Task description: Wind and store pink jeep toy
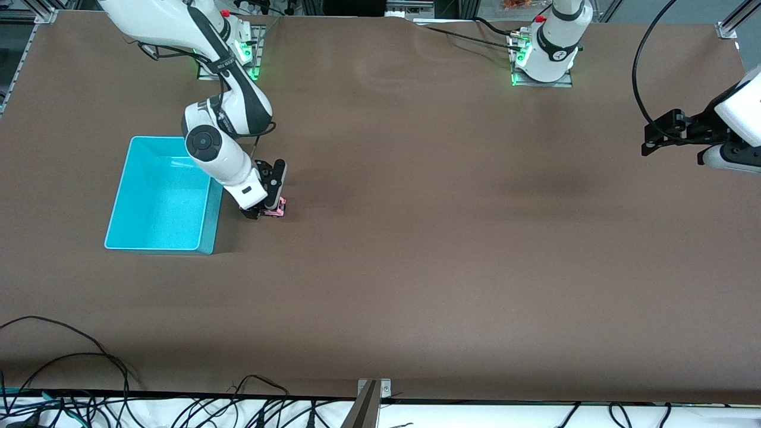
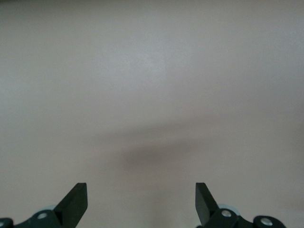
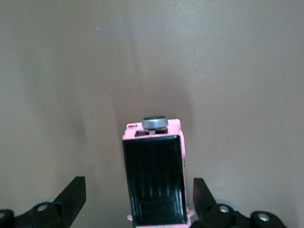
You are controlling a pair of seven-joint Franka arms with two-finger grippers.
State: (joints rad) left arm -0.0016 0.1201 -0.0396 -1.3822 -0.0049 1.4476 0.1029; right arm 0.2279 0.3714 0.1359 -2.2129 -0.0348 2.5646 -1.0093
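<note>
obstacle: cyan bin [image 1: 209, 229] wall beside pink jeep toy [image 1: 275, 207] — elsewhere open

A wide brown surface [image 1: 416, 238] carries just two things, both toward the right arm's end. The cyan bin [image 1: 208, 217] sits open-topped and flat on the surface. Just beside it, toward the left arm's end and apart from its wall, the pink jeep toy [image 1: 277, 207] stands on the surface, black roof up, with what looks like a grey spare wheel on its end in the right wrist view [image 3: 156, 180]. Two arm bases are bolted along the edge farthest from the front camera.
</note>
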